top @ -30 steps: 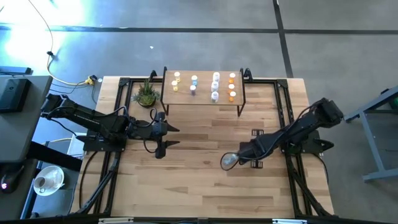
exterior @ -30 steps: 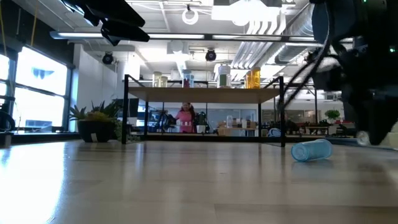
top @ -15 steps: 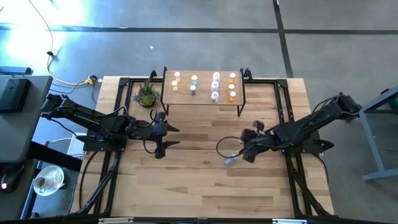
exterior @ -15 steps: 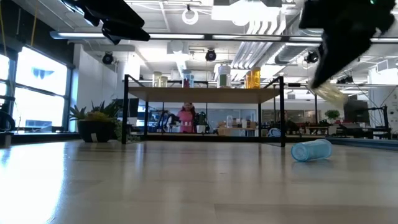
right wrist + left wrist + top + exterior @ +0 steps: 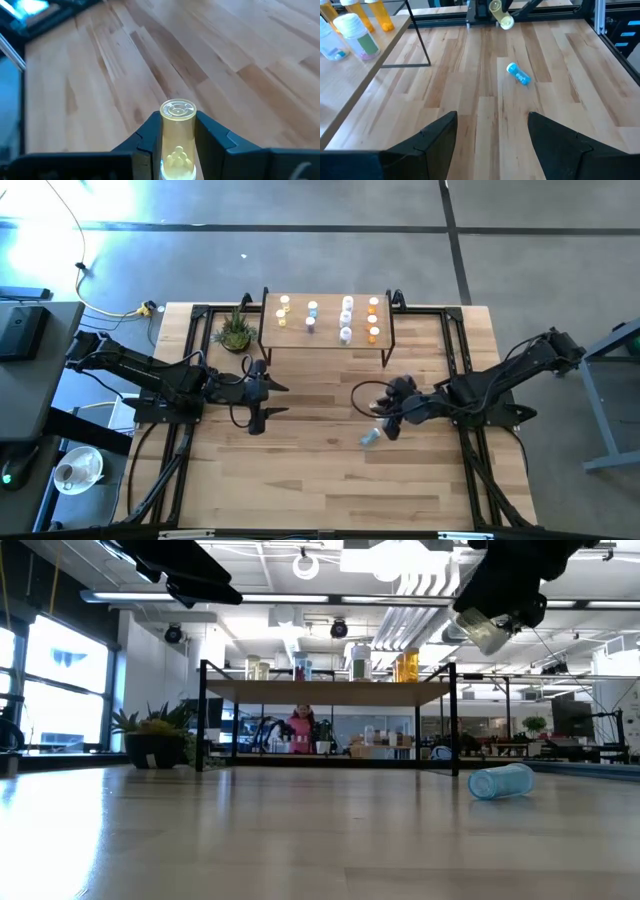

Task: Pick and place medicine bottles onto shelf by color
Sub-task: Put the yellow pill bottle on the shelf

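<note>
My right gripper [image 5: 177, 150] is shut on a yellow medicine bottle [image 5: 177, 131], high above the table between the shelf and a blue bottle; the yellow bottle also shows in the low view [image 5: 488, 630] and in the left wrist view [image 5: 501, 15]. The blue bottle [image 5: 369, 438] lies on its side on the table [image 5: 518, 74]. The shelf [image 5: 325, 338] stands at the far edge with yellow, blue, white and orange bottles upright on its top. My left gripper [image 5: 275, 398] hangs open and empty over the table's left half. My right gripper pinches the yellow bottle's body by its two sides [image 5: 165, 140] between its two fingers. The bottle lies along the fingers, and its round yellow end [image 5: 177, 109] sticks out past the fingertips. It is lifted clear of the table and slants downward in the low view.
A small green potted plant [image 5: 236, 330] stands left of the shelf. Black frame rails [image 5: 455, 350] run along the table's sides. Bare planks lie between the two grippers and toward the near edge. A person in pink [image 5: 298, 727] shows far off in the room.
My right gripper has risen from the table beside the blue bottle and gone toward the far edge and the shelf, carrying the yellow bottle clear of the table. The blue bottle has stayed lying where it was.
</note>
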`<state>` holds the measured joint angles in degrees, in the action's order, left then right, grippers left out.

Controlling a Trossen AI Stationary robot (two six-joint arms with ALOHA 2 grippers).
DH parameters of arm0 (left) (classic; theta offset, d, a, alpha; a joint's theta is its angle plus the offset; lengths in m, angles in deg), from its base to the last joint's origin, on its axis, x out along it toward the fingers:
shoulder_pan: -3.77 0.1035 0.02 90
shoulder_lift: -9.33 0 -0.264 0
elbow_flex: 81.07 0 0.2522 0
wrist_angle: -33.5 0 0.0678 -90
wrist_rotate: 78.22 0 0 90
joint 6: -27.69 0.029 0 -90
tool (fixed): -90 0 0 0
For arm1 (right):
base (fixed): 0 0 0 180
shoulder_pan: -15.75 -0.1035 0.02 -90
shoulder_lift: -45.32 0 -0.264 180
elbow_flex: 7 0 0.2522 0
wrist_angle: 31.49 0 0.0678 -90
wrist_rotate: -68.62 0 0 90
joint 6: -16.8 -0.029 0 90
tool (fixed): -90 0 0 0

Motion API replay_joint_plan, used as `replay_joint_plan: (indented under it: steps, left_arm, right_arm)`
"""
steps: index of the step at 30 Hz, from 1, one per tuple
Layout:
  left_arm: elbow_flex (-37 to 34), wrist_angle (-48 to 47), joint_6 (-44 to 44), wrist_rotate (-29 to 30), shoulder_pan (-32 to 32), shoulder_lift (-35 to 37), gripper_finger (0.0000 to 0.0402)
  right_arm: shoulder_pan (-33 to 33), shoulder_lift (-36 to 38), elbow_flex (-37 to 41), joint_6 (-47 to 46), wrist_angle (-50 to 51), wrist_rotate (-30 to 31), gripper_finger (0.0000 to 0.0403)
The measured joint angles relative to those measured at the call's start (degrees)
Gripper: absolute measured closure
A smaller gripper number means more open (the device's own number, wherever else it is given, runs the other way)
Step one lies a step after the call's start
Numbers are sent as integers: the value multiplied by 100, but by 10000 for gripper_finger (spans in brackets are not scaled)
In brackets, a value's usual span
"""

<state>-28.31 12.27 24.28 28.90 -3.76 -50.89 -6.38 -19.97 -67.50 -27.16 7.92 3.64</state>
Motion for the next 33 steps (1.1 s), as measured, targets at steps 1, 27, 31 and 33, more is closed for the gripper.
replay_joint_plan:
  steps: [1, 27, 31, 33]
  left_arm:
    - [0, 0, 21, 0, 0, 0, 170]
    - [2, 313, 2139, -21, -13, 0, 170]
    - [2, 310, 2768, -17, -13, 0, 170]
    - [2, 312, 3146, -15, -13, 0, 170]
  right_arm:
    - [0, 0, 0, -112, -78, -2, 324]
    - [78, -423, -2, -2584, -1677, -163, 324]
    - [250, -697, -2, -2720, -2083, -303, 324]
    - [352, -863, 0, -2746, -2302, -428, 324]
